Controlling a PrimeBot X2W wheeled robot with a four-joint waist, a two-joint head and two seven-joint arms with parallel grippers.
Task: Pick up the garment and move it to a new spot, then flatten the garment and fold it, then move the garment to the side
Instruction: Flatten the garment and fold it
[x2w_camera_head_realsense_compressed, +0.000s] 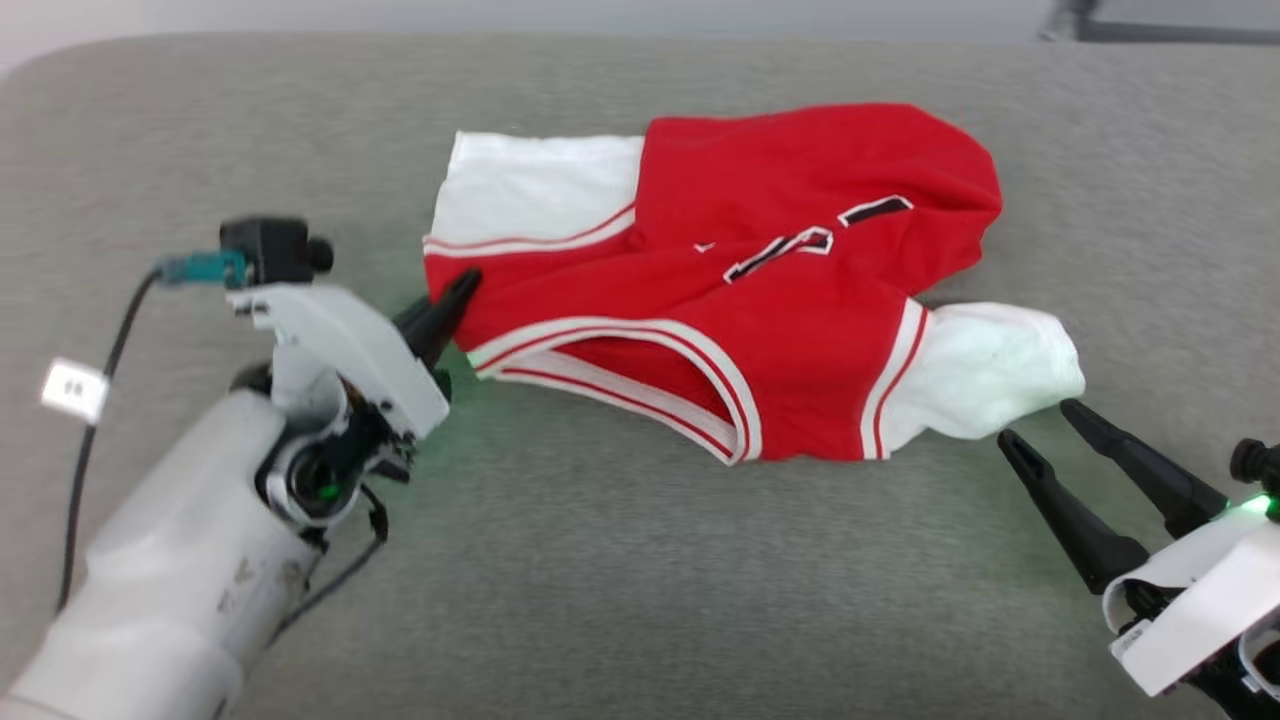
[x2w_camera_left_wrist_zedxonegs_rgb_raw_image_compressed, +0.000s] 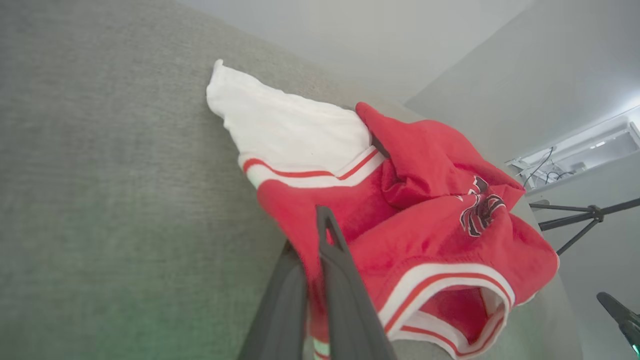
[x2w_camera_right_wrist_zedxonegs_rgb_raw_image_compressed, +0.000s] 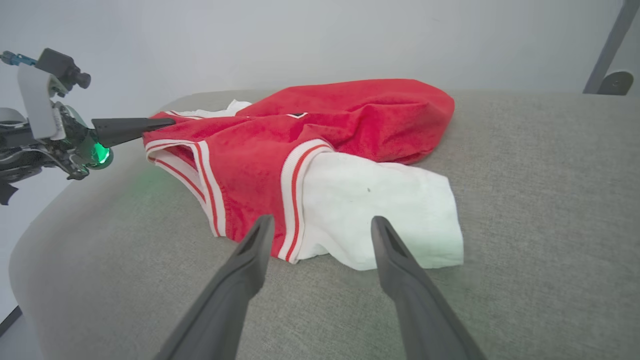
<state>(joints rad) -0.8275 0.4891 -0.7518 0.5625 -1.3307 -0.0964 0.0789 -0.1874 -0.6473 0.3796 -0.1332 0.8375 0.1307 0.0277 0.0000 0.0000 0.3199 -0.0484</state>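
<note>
Head view: the garment (x2w_camera_head_realsense_compressed: 760, 300) lies bunched at centre frame on the grey surface (x2w_camera_head_realsense_compressed: 600, 560). The black number is creased in and unreadable. The left gripper (x2w_camera_head_realsense_compressed: 462, 288) sits at the garment's left edge, just above the striped neckline (x2w_camera_head_realsense_compressed: 640, 375), with fingers together. The right gripper (x2w_camera_head_realsense_compressed: 1038, 422), at lower right, is spread wide with its tips just short of the white sleeve (x2w_camera_head_realsense_compressed: 985, 375). It looks like the pick-up step, with just the left edge lifted a little.

Left wrist view: the left gripper (x2w_camera_left_wrist_zedxonegs_rgb_raw_image_compressed: 306, 227) is pinched narrow with red cloth between the fingers. How deep the bite goes is hidden by the fold. A tripod (x2w_camera_left_wrist_zedxonegs_rgb_raw_image_compressed: 585, 217) stands at right, off the surface.

Right wrist view: the right gripper (x2w_camera_right_wrist_zedxonegs_rgb_raw_image_compressed: 322, 220) has its fingers wide apart and holds nothing, framing the seam where the white sleeve (x2w_camera_right_wrist_zedxonegs_rgb_raw_image_compressed: 380, 210) joins the red. The tips seem to hover above the cloth, but I can't tell if they touch it. My read is that the next move is to drop onto the sleeve and close. The garment's far side is out of sight behind the hump.
</note>
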